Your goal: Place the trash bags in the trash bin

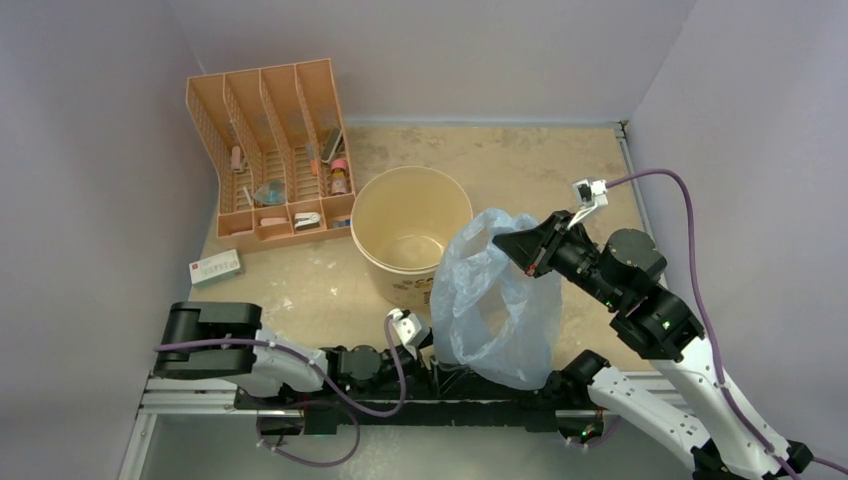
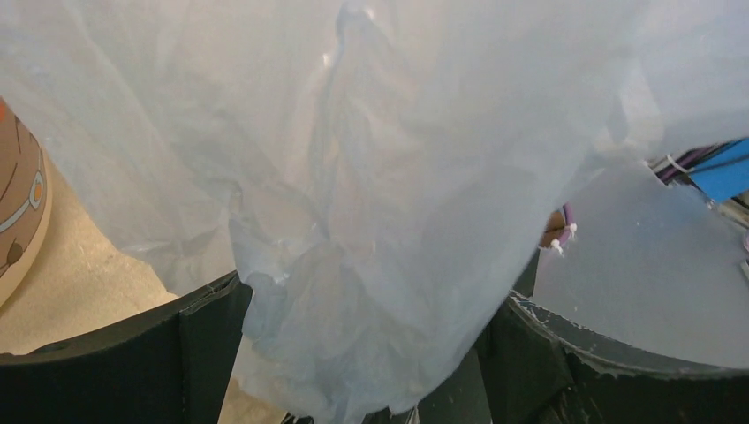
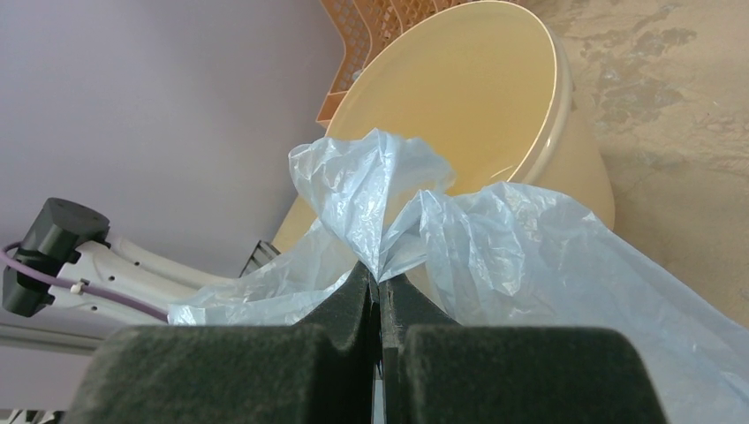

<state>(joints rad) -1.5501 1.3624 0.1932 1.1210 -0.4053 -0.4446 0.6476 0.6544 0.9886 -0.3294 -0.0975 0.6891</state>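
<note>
The trash bag (image 1: 495, 300), thin, crinkly and light blue, hangs in the air just right of the trash bin (image 1: 410, 235), a round cream bucket standing upright with nothing inside. My right gripper (image 1: 518, 245) is shut on a bunched fold at the bag's top (image 3: 380, 221), the pinch showing at the right gripper (image 3: 382, 281), with the bin's mouth (image 3: 477, 97) behind it. My left gripper (image 1: 428, 345) sits low at the bag's bottom left. In the left wrist view the left gripper (image 2: 362, 353) is open, its fingers (image 2: 208, 344) wide apart, and the bag's lower bulge (image 2: 371, 221) hangs between them.
An orange slotted rack (image 1: 270, 150) with small items stands at the back left, close to the left of the bin. A small white box (image 1: 215, 266) lies at the table's left. Purple walls close in on the left, back and right. The bin's printed side (image 2: 18, 212) is at the left gripper's left.
</note>
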